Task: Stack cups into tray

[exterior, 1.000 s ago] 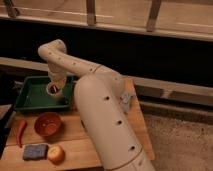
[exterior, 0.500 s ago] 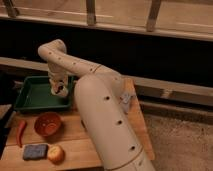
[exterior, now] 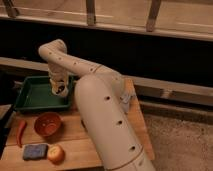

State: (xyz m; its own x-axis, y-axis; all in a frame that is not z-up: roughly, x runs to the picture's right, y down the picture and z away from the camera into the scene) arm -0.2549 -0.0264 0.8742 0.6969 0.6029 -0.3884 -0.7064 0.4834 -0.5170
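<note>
The green tray lies at the back left of the wooden table. My arm rises from the bottom centre, bends at the upper left and comes down to the gripper, which hangs over the tray's right end. A pale cream shape, perhaps the cream-white cup, shows right at the gripper, inside the tray's right edge. I cannot tell whether it is held. The silver cup and the maroon cup are out of view.
An orange bowl stands in front of the tray. A red chili, a blue sponge and a yellowish round fruit lie at the front left. A grey object sits by the table's right edge. My arm covers the table's middle.
The gripper and the pale shape at it are still at the tray's right end. The things on the table have not moved.
</note>
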